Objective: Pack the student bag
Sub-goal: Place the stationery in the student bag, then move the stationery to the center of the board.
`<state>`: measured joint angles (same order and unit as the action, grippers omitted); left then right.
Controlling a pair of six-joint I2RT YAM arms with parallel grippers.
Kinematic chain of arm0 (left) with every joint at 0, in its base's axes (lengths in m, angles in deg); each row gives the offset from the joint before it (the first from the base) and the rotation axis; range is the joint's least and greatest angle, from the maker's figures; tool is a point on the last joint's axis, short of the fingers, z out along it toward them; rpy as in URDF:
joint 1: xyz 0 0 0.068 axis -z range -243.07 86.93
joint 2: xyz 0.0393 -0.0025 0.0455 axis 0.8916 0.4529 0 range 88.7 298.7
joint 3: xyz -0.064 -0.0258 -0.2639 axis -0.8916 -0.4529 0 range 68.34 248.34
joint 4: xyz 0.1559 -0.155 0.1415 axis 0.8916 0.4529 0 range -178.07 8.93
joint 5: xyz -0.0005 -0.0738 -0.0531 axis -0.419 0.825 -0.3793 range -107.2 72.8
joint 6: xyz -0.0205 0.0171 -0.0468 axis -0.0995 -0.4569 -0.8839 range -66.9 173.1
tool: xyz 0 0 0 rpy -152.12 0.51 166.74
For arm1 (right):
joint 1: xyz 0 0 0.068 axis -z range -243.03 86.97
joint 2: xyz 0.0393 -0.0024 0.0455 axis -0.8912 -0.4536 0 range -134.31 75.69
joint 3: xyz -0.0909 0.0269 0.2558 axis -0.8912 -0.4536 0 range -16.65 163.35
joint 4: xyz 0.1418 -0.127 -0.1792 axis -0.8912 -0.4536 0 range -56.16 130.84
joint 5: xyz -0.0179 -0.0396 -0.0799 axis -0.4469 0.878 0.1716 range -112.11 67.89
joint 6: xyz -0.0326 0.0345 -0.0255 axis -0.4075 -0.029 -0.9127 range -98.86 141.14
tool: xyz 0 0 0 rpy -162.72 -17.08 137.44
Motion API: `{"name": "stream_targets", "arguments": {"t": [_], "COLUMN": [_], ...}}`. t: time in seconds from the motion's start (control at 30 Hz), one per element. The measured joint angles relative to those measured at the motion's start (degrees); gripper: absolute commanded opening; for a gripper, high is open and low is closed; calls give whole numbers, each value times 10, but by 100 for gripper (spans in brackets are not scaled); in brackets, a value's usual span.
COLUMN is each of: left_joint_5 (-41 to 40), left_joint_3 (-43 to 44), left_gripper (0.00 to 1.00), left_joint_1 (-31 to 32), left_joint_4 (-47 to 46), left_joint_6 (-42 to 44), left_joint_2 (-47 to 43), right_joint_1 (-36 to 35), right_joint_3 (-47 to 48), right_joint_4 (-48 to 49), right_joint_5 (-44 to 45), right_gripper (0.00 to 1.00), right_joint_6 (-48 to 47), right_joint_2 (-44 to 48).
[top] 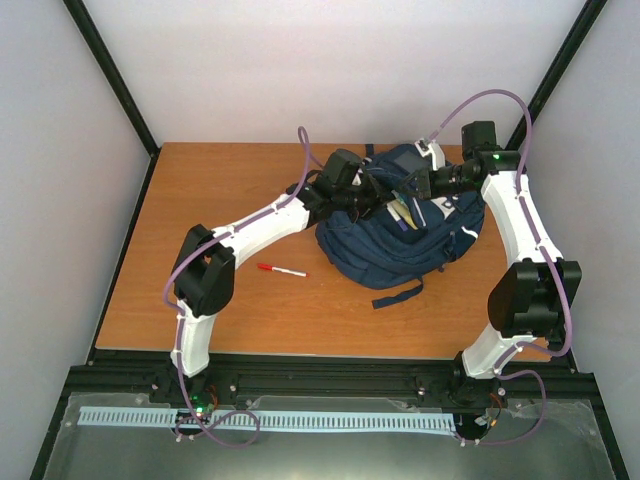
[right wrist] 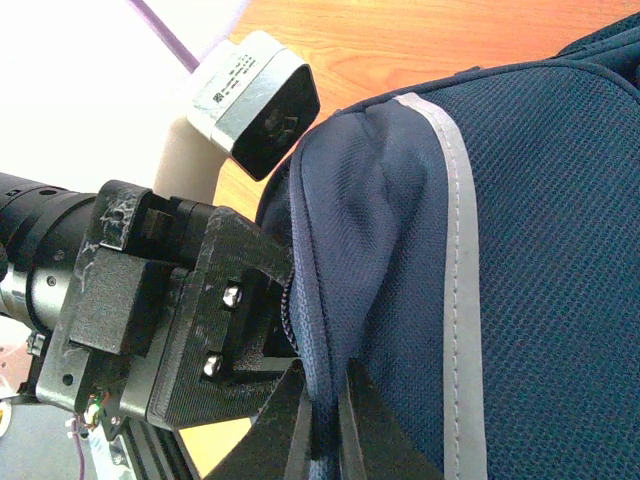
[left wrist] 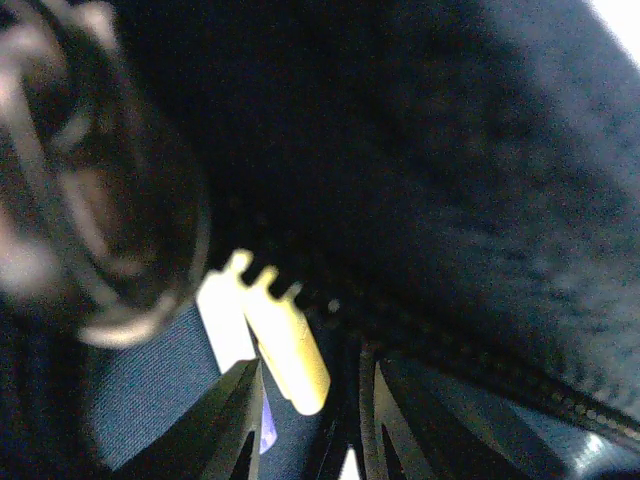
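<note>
The right fingers [right wrist: 378,440] are pressed together on a fold of navy fabric at the rim of the student bag [right wrist: 540,260], just beside its pale reflective stripe [right wrist: 455,250]. The pinch holds the rim up, evidently so that the mouth gapes for the other arm. The left fingers [left wrist: 228,430] stand apart inside that mouth, clamped on nothing. A yellow piece [left wrist: 290,350] and a white piece [left wrist: 225,320] lie just past their tips against the blue lining, and I cannot tell whether either tip touches them. Dark fabric and a line of zip teeth [left wrist: 470,355] arch over this wrist view, which suggests the fingers sit well under the flap — an item let go there would land in the compartment rather than slide out.

From above, the bag lies slumped on the right half of the tabletop [top: 200,200]. Both arms meet over its open top, and light-coloured items show in the opening. A red pen [top: 281,269] lies alone on the wood to the left of the bag, near the left arm and clear of the fabric — by my reading the next thing to go in, so the packing looks only part done.
</note>
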<state>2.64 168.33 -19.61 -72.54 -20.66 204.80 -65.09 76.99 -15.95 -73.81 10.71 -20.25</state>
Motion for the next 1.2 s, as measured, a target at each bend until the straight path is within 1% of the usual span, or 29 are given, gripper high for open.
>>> {"name": "stream_targets", "arguments": {"t": [0.2, 0.33, 0.57, 0.7, 0.83, 0.93, 1.07, 1.2], "left_joint_5": [17, 34, 21, -20, -52, -74, -125, -163], "left_joint_3": [-1, -28, -143, -224, -321, -367, -386, -386], "left_gripper": [37, 41, 42, 42, 43, 43, 43, 44], "left_joint_1": [0, 1, 1, -2, -21, -39, -56, -73], "left_joint_4": [2, 24, 89, 121, 143, 160, 205, 230], "left_joint_6": [16, 67, 192, 236, 243, 239, 225, 208], "left_joint_2": [-4, -35, -167, -236, -275, -281, -282, -283], "right_joint_1": [0, -2, -4, -5, -6, -6, -6, -5], "right_joint_3": [-3, -31, -96, -141, -186, -227, -269, -278], "right_joint_4": [0, 11, 41, 63, 87, 111, 125, 130], "right_joint_5": [1, 0, 8, 16, 13, 0, -19, -28], "right_gripper": [3, 3, 3, 4, 4, 3, 3, 3], "right_joint_6": [-4, -14, -43, -70, -104, -127, -167, -191], "right_joint_2": [0, 7, 32, 52, 64, 69, 69, 69]}}
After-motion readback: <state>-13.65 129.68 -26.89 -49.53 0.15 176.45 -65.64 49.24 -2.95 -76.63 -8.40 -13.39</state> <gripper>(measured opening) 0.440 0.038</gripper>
